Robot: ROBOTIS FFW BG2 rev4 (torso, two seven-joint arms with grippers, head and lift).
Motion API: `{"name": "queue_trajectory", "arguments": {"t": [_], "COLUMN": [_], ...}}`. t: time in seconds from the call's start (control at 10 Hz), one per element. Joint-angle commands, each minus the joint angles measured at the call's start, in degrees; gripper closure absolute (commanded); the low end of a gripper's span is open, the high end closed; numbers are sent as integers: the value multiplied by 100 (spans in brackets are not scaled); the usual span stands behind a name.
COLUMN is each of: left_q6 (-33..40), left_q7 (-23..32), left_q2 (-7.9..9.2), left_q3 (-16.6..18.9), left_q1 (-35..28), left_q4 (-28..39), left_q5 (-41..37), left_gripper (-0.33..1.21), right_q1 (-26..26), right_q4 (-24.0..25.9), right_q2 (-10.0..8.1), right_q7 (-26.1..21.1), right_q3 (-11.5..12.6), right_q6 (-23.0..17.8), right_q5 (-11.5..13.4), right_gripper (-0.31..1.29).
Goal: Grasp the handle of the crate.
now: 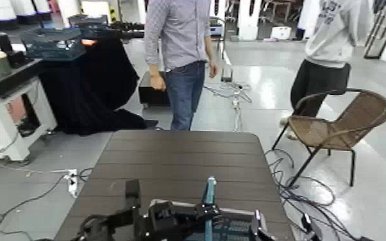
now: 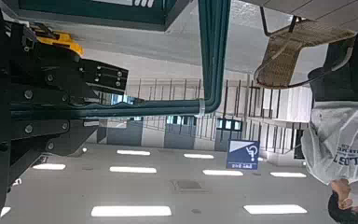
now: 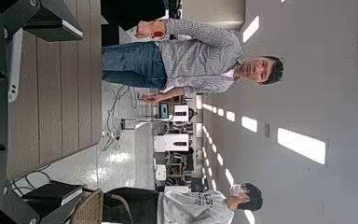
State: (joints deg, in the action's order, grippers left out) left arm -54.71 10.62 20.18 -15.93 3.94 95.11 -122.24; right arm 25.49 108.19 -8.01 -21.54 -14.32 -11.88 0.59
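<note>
My left gripper (image 1: 211, 211) is closed on the teal handle (image 1: 209, 191) of the crate (image 1: 234, 228), at the near edge of the table (image 1: 183, 157). My right gripper (image 1: 283, 224) stands wide open, holding nothing, to the crate's right. The left wrist view shows the handle's bar running between my fingers, and a blue sign (image 2: 243, 154) the head view lacks; its lettering, like that on a grey sweatshirt (image 1: 340, 25), I can't read.

At six o'clock, a teal handle (image 1: 209, 192) crossed a grey-rimmed crate (image 1: 237, 225) on the brown, dark-striped surface (image 1: 183, 160).
</note>
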Motion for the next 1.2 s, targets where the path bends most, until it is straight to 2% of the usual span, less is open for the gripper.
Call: {"name": "queue_trajectory", "arguments": {"t": [0.1, 1.2], "left_q6": [118, 303], "left_q7": [-86, -192], "left_q2": [-59, -146], "left_q3": [11, 11], "left_q1": [-42, -130], "left_q4": [25, -2], "left_q5": [-10, -2], "left_gripper": [119, 119], "right_q1": [0, -17], "right_q4": [0, 79], "right_q2": [-8, -26], "right_q7": [0, 97], "right_q3": [-10, 16], "right_q6": [19, 318], "right_q5": [-42, -130], "right_gripper": [15, 15]}}
